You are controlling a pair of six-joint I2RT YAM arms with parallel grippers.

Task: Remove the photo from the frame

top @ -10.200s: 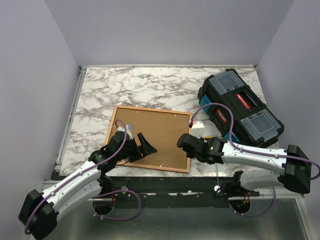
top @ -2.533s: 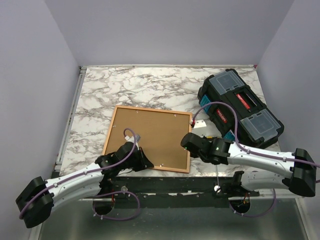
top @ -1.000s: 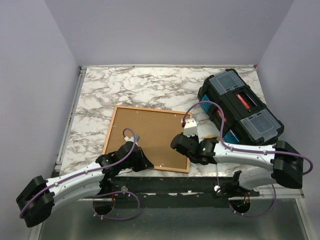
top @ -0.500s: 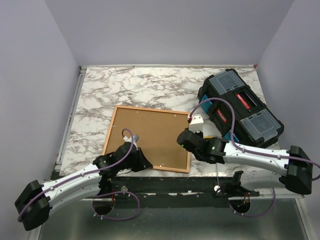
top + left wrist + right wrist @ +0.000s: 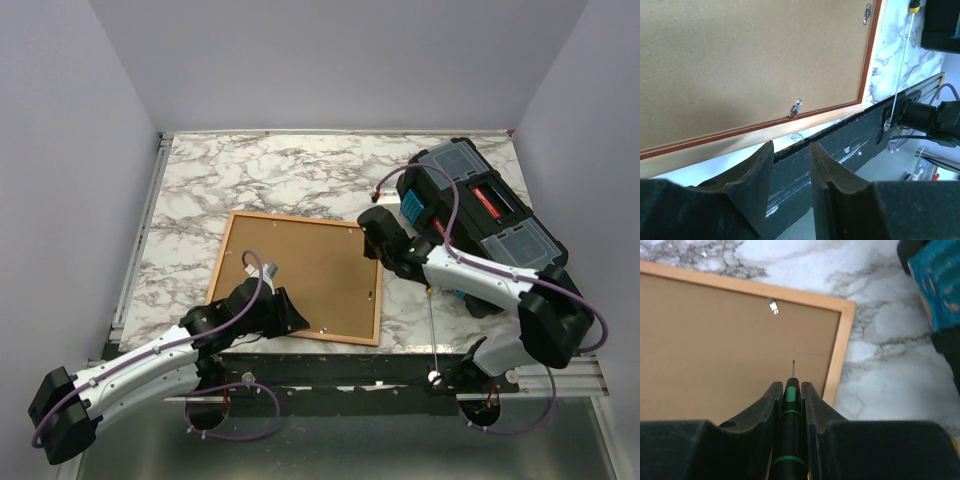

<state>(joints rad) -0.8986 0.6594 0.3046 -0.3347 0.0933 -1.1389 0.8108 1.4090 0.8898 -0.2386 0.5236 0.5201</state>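
Frame (image 5: 300, 270) lies face-down on marble table (image 5: 250, 175), brown backing up, left of black toolbox (image 5: 480, 215). Left gripper (image 5: 790, 146) sits at its near edge, jaws apart, nothing between. Right gripper (image 5: 790, 385) is clamped on green-banded screwdriver (image 5: 788, 450), tip over backing near far right corner.

- The frame (image 5: 297, 275) is laid face down by the worktop's (image 5: 250, 180) near edge, so its front is hidden.
- In the left wrist view, the frame is cut off at the top and left.
- The screwdriver's (image 5: 789, 440) handle is largely covered by the right gripper (image 5: 790, 386).
- The toolbox (image 5: 935, 290) is cut off at the right wrist view's right edge.
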